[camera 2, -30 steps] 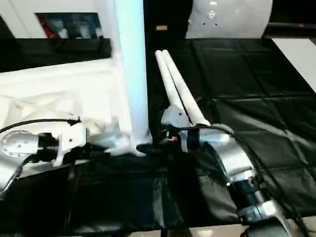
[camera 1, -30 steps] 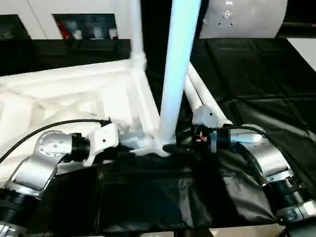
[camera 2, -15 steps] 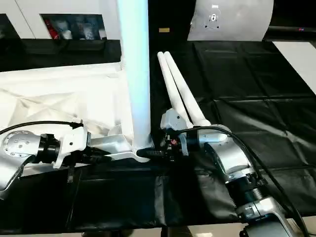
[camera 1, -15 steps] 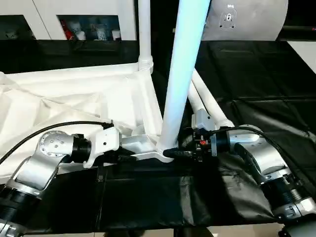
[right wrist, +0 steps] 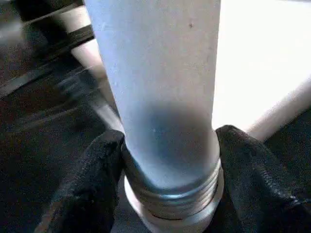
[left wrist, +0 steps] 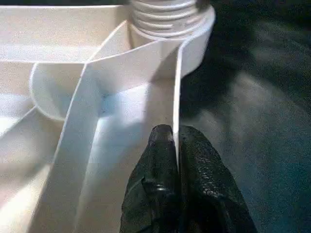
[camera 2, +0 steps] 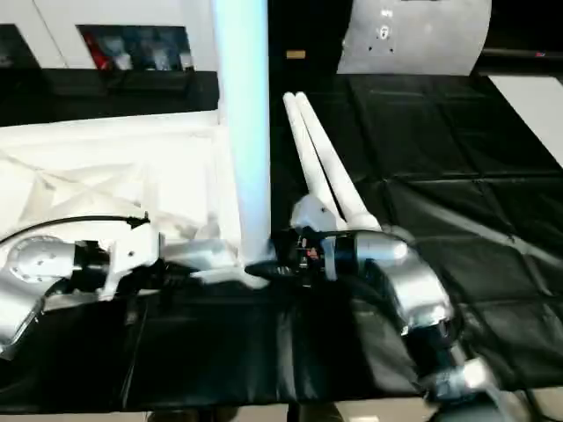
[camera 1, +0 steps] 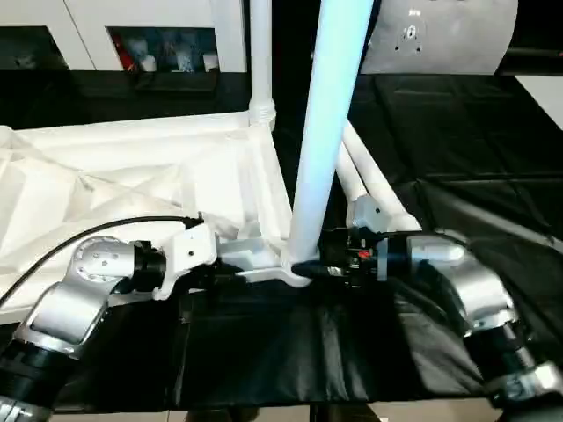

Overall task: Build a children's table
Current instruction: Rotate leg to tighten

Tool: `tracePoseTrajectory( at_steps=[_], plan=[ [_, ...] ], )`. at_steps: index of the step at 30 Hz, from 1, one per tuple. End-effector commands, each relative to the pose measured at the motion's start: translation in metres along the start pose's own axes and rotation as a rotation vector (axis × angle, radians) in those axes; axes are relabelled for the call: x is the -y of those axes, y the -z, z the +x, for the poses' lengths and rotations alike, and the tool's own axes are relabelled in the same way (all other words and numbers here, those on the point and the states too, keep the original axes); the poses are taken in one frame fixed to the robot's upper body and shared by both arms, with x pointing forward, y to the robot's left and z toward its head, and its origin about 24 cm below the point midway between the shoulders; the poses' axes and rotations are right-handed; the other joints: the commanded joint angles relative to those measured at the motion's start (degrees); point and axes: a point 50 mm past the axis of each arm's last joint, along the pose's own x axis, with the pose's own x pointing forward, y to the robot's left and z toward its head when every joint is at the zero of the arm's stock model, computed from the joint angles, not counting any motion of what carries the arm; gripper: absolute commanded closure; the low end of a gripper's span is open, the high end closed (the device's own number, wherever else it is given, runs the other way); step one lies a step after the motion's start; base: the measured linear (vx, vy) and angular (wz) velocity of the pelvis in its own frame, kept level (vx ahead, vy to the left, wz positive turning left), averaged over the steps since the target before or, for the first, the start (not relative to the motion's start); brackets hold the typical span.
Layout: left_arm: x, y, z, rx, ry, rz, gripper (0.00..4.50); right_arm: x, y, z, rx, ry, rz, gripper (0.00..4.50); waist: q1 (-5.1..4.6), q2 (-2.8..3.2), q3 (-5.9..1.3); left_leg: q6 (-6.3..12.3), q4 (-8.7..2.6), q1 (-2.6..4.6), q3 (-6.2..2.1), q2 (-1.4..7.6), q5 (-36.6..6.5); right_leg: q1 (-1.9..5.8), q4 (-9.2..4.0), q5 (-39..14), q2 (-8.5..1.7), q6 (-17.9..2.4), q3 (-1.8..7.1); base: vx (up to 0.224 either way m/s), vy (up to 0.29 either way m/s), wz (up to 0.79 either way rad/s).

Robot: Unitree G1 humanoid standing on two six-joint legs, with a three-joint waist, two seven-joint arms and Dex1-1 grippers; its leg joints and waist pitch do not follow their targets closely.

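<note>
A: On the black sheet (camera 1: 440, 149) lies the top (camera 1: 132, 185), ribbed side up, with its near right corner toward the robot. What stands in that corner?

B: One leg (camera 1: 321, 132), upright in the corner socket (left wrist: 167, 19). Its threaded end sits in the socket's mouth, and the ridges of the thread show just above the rim.

A: And the right gripper (right wrist: 165, 160)?

B: It clasps the foot of that leg. One black finger (right wrist: 92, 179) lies against each side of the round shaft, right at the thread. From the head views the gripper reaches in level from the right, at the base of the leg.

A: So it holds the leg. What of the left gripper (left wrist: 176, 145)?

B: It pinches the outer wall of the top, a little way from the socket. Its fingers (left wrist: 160, 165) are pressed together with the thin white wall between them. It comes in level from the left, along the near edge.

A: Are there other legs?

B: A second leg (camera 1: 260, 53) stands upright in the far right corner. Two more legs (camera 2: 321, 167) lie flat on the sheet, side by side and touching, just right of the top, with their thick ends nearest the right gripper.

A: What is behind?

B: White cupboards (camera 1: 53, 22) and a pale grey panel (camera 1: 440, 35).
</note>
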Motion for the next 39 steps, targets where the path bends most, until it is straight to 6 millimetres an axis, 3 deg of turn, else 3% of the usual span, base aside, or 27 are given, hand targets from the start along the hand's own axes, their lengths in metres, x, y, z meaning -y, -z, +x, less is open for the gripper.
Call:
tracePoseTrajectory(
  at_steps=[1,3,5,7,9,10,11,13,14,18,19,24,35,39],
  plan=[
    [0.015,-0.018,0.022,0.091,-0.056,-0.069,4.50,-0.021,0.004,0.033,0.009,0.031,0.075,1.78,-0.13,0.13,-2.85,1.24,-5.00,0.37,-2.01,4.75,-9.02,2.51,-4.16,-14.41,-5.19,-14.73,2.84,0.000,0.000,0.00],
    [0.019,-0.027,0.032,0.119,-0.153,-0.135,4.50,-0.027,0.002,0.049,0.035,0.123,0.124,1.78,-0.97,0.07,-2.73,0.27,-5.11,0.48,-2.07,4.86,-10.65,2.16,-4.68,-16.18,-5.22,-14.03,2.96,0.000,0.000,0.00],
    [0.024,-0.039,0.047,0.140,-0.264,-0.164,4.50,-0.030,0.001,0.065,0.036,0.230,0.166,1.78,-1.28,-0.05,-2.68,0.72,-5.00,0.33,-2.10,4.52,-10.57,2.12,-5.07,-17.05,-5.14,-12.69,3.07,0.000,0.000,0.00],
    [0.024,-0.039,0.047,0.140,-0.264,-0.164,4.50,-0.030,0.001,0.065,0.036,0.230,0.166,1.79,-1.11,-0.07,-2.76,1.57,-4.74,0.55,-1.96,4.27,-10.71,1.93,-5.35,-17.67,-5.08,-11.97,3.17,0.000,0.000,0.00],
    [0.031,-0.047,0.059,0.145,-0.281,-0.170,4.50,-0.032,0.001,0.070,0.032,0.281,0.170,1.79,-1.00,-0.14,-2.90,2.35,-4.75,0.38,-1.82,4.32,-8.96,1.94,-5.16,-14.82,-4.87,-11.72,3.19,0.000,0.000,0.00],
    [0.034,-0.051,0.065,0.142,-0.276,-0.158,4.50,-0.029,0.000,0.068,0.036,0.301,0.161,1.23,-1.02,-0.06,-2.86,2.62,-4.79,0.36,-1.78,4.35,-8.43,1.85,-5.09,-13.26,-4.72,-11.84,3.11,0.000,0.000,0.00],
    [0.034,-0.052,0.066,0.139,-0.276,-0.154,4.50,-0.029,0.000,0.067,0.037,0.305,0.159,1.09,-0.96,0.02,-3.10,2.90,-4.66,0.41,-1.76,4.33,-7.66,2.01,-4.92,-11.39,-4.71,-11.97,3.07,0.000,0.000,0.00],
    [0.034,-0.050,0.065,0.107,-0.269,-0.134,4.50,-0.024,0.000,0.063,0.040,0.331,0.150,1.07,-0.85,0.22,-3.28,3.67,-4.53,0.34,-1.73,4.30,-6.11,2.14,-4.59,-7.66,-4.72,-12.72,3.02,0.000,0.000,0.00],
    [0.033,-0.047,0.063,0.093,-0.260,-0.119,4.50,-0.021,0.001,0.059,0.040,0.333,0.139,0.80,-0.88,0.25,-3.31,4.19,-4.51,0.19,-1.76,4.30,-5.43,2.30,-4.44,-5.92,-4.74,-13.29,2.96,0.000,0.000,0.00],
    [0.026,-0.036,0.054,0.042,-0.230,-0.079,4.50,-0.009,0.001,0.041,0.058,0.335,0.112,0.57,-0.70,0.39,-3.23,4.39,-4.64,0.28,-1.80,4.31,-7.23,2.32,-4.58,-6.88,-4.73,-13.61,2.86,0.000,0.000,0.00],
    [0.024,-0.033,0.051,0.033,-0.220,-0.078,4.50,-0.006,0.000,0.035,0.065,0.328,0.098,0.34,-0.67,0.60,-3.19,4.20,-4.67,0.28,-1.84,4.32,-7.71,2.36,-4.61,-7.39,-4.77,-13.51,2.89,0.000,0.000,0.00],
    [0.013,-0.014,0.031,-0.016,-0.123,-0.004,4.50,0.007,-0.009,0.004,0.070,0.218,-0.013,0.07,-0.13,0.86,-3.44,5.68,-4.37,0.34,-1.70,4.25,-4.64,2.60,-4.06,-1.13,-4.63,-14.64,2.79,0.000,0.000,0.00],
    [0.007,0.004,0.003,-0.011,0.177,0.105,4.50,0.004,-0.016,-0.027,-0.098,-0.193,-0.226,0.07,0.50,0.74,-3.53,6.96,-4.24,0.64,-1.47,4.59,-4.37,2.68,-3.71,-0.51,-4.89,-16.70,2.75,0.000,0.000,0.00],
    [0.005,0.005,-0.002,-0.005,0.241,0.123,4.50,0.007,-0.015,-0.030,-0.128,-0.239,-0.231,0.07,0.60,0.81,-3.50,6.61,-4.28,0.74,-1.46,4.63,-5.24,2.60,-3.79,-2.19,-4.89,-17.08,2.72,0.000,0.000,0.00]
  ],
)
